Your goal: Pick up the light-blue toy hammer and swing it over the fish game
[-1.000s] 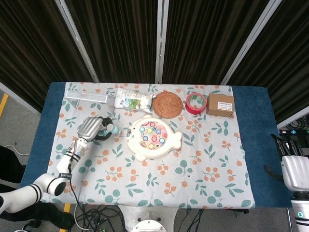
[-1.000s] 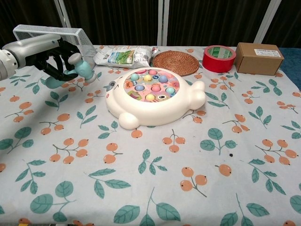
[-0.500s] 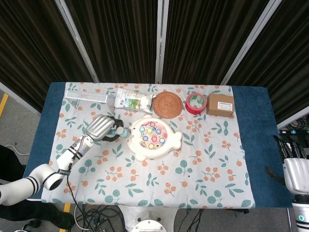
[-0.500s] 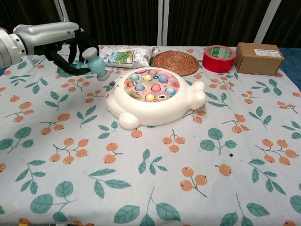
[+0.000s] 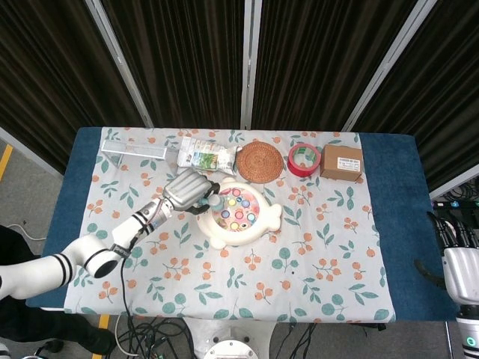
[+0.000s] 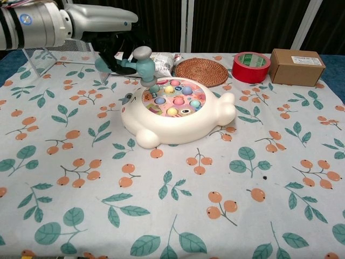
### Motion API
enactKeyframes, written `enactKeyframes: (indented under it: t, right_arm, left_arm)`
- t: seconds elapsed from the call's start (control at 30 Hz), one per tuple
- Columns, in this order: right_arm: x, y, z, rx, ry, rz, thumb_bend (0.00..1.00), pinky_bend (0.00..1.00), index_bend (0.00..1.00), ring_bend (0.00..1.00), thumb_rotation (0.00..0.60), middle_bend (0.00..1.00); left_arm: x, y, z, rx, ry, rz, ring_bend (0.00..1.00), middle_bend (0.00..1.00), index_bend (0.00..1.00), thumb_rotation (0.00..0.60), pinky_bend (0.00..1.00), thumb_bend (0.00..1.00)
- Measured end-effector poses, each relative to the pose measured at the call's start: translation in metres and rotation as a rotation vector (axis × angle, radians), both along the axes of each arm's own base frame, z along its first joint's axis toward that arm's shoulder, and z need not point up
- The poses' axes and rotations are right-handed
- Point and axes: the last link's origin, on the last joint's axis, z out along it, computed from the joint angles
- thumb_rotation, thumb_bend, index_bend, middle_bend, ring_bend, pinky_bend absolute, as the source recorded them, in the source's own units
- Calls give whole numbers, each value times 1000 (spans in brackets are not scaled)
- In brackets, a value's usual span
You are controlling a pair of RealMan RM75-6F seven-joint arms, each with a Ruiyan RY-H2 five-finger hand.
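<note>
Since a second ago, the left hand (image 6: 110, 51) has carried the light-blue toy hammer (image 6: 141, 62) from the left part of the worktop (image 6: 64, 162) over to the fish game (image 6: 175, 110). Its fingers are wrapped tight around the handle, and the hammer head hangs just above the left edge of the game's coloured pegs. The right hand (image 5: 458, 262) sits low at the right side, off the worktop; it is open. A red tape roll (image 6: 250, 59) lies behind the game.
</note>
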Motion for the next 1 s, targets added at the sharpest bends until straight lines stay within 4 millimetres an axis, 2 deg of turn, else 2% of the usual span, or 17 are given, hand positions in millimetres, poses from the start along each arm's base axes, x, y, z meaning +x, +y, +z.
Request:
enactKeyframes:
  t: [0.23,0.7,1.0]
  right_arm:
    - [-4,2,4,-11,-1,-5,120,117,45,46,600,187]
    - [-8,2,3,-5,-7,-16,120,117,44,46,600,191]
    - [-9,3,5,-14,-9,-21,119,117,44,46,600,191]
  left_arm:
    - [18,13,-8,9,44,42,522,614,609,600,622,602]
    - [16,20,-33,14,140,77,522,615,610,600,622,604]
    - [24,24,-16,37,104,90,522,615,610,600,622,607]
